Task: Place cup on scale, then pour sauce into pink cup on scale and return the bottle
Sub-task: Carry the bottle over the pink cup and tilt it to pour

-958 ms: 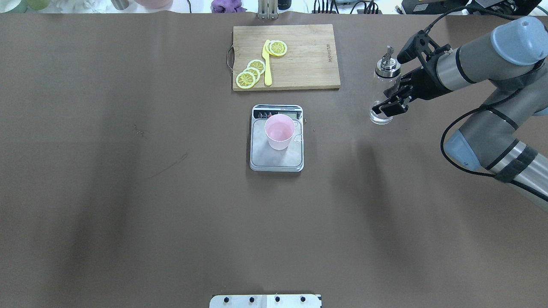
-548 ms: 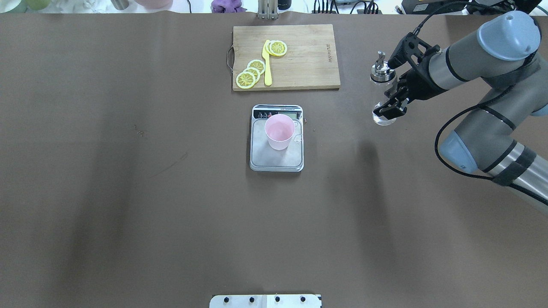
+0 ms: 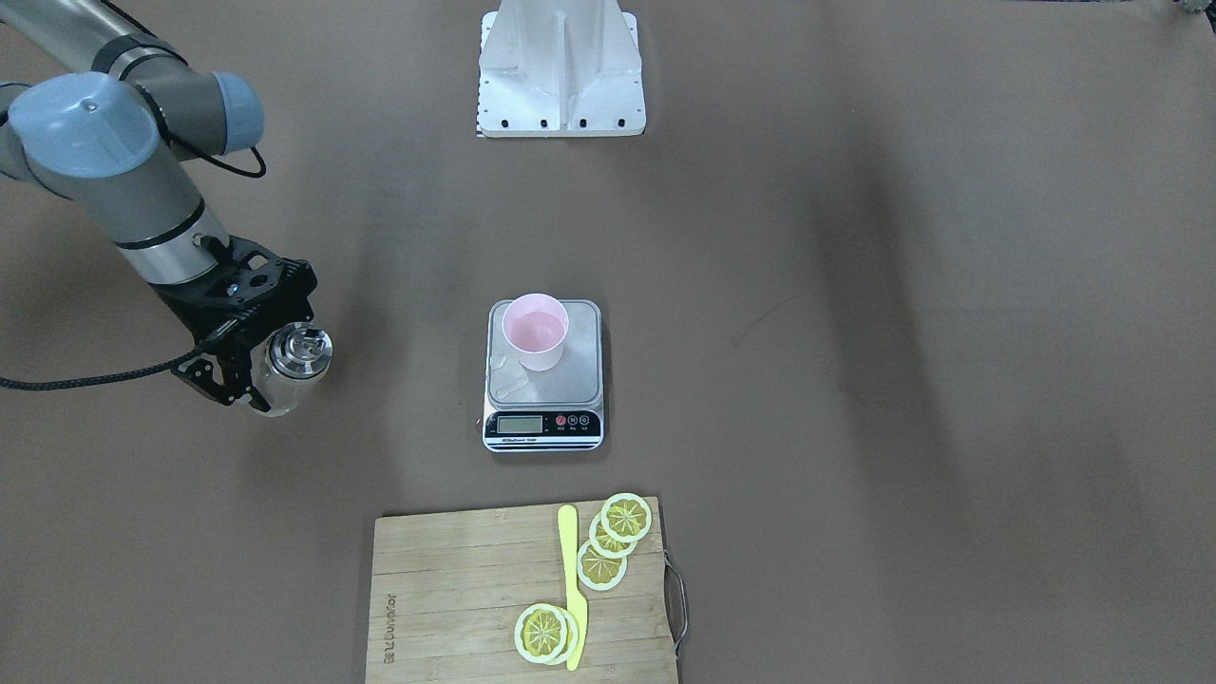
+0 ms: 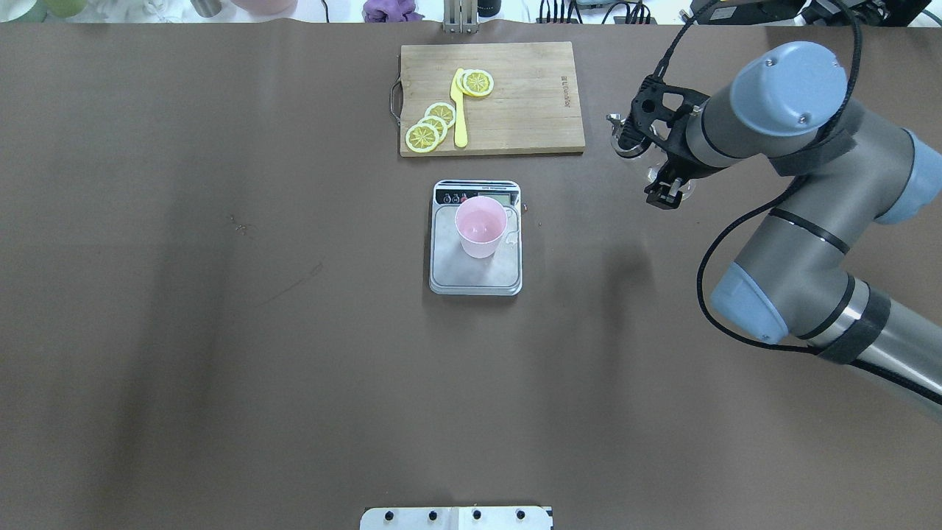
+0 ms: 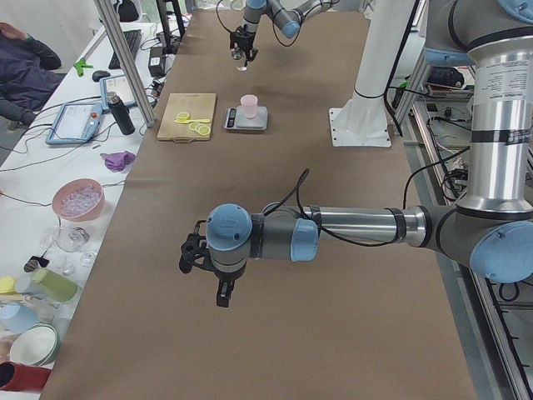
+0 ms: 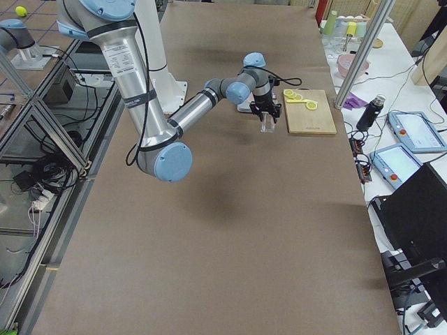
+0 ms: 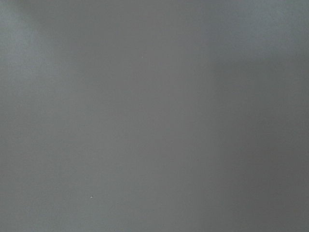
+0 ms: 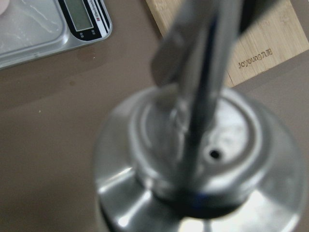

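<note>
The pale pink cup (image 4: 480, 224) stands upright on the scale's steel platform (image 4: 475, 278), in the middle of the table; it also shows in the front view (image 3: 535, 330) on the scale (image 3: 575, 380). My right gripper (image 4: 668, 188) is shut on the clear glass bottle (image 3: 290, 366), which it holds at a tilt, to the right of the scale, near the cutting board's corner. The bottle's metal pourer cap (image 8: 203, 159) fills the right wrist view. I cannot tell whether its base touches the table. My left gripper (image 5: 221, 292) shows only in the exterior left view, low over bare table; open or shut I cannot tell.
A wooden cutting board (image 4: 530, 96) with lemon slices (image 4: 430, 125) and a yellow knife (image 4: 459, 110) lies behind the scale. The robot's white base (image 3: 560, 71) is at the near edge. Bowls, cups and cables line the far edge.
My right arm has swung over the bottle and carried it a little toward the scale. The bottle now leans with its cap toward the scale. Cup and scale have not moved.
</note>
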Motion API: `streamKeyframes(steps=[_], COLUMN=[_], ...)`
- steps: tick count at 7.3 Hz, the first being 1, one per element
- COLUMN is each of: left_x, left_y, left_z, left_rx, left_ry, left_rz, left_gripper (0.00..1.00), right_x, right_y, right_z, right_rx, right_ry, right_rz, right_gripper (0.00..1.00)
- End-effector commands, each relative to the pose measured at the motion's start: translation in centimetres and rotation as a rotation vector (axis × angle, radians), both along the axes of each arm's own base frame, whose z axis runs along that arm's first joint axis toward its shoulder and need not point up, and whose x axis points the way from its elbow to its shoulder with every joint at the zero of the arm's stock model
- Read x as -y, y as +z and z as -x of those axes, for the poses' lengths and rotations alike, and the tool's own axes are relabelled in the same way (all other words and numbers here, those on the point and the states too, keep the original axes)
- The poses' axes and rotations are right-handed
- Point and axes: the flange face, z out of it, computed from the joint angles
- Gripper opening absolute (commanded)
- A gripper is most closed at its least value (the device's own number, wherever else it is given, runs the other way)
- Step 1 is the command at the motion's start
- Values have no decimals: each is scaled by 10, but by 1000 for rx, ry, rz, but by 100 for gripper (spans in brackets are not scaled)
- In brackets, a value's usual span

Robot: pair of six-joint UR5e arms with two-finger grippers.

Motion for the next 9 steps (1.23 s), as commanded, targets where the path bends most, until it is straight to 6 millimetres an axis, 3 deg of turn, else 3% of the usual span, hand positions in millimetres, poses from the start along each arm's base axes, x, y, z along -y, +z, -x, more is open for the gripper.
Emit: streamKeyframes(steps=[1, 6, 9], left_x=[-6, -7, -7], left_y=[6, 11, 13], left_z=[-1, -1, -2], left_rx=[-2, -2, -4], left_ry=[0, 0, 1], left_rz=[3, 15, 20], left_gripper=[98, 98, 98], right_x=[-16, -41, -52], right_y=[-24, -74, -81], right_z=[28, 69, 80], right_rx=[-147, -401, -540], right_ry=[1, 14, 10], right_rz=[-14, -39, -48], right_gripper=[0, 0, 0])
